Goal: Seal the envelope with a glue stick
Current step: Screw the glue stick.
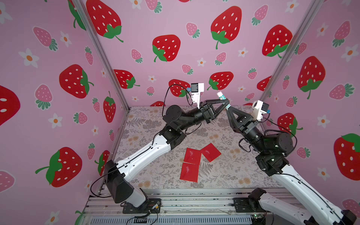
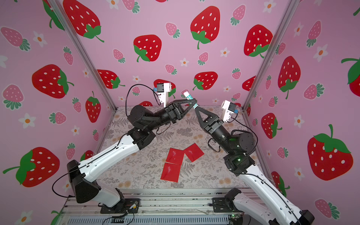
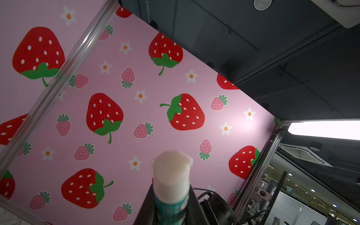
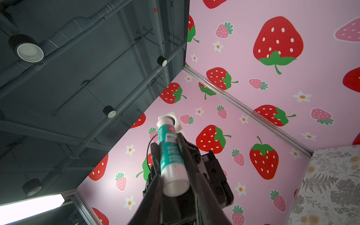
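The left hand (image 1: 226, 101) is clenched on the glue stick (image 1: 221, 95). Its black plastic fingers (image 3: 195, 210) clamp the teal label band, so the round tube tilts upward with its pale, waxy tip bare, high above the surface (image 1: 148, 124). The right hand (image 1: 228, 107) comes at it from the opposite side, with its fingers (image 4: 150, 204) closed against the tube's smooth white bottom end. Well below, red paper envelopes (image 1: 190, 172) lie flat on the flowered cloth, clear of both arms, with strawberry-print walls (image 1: 165, 19) all around.
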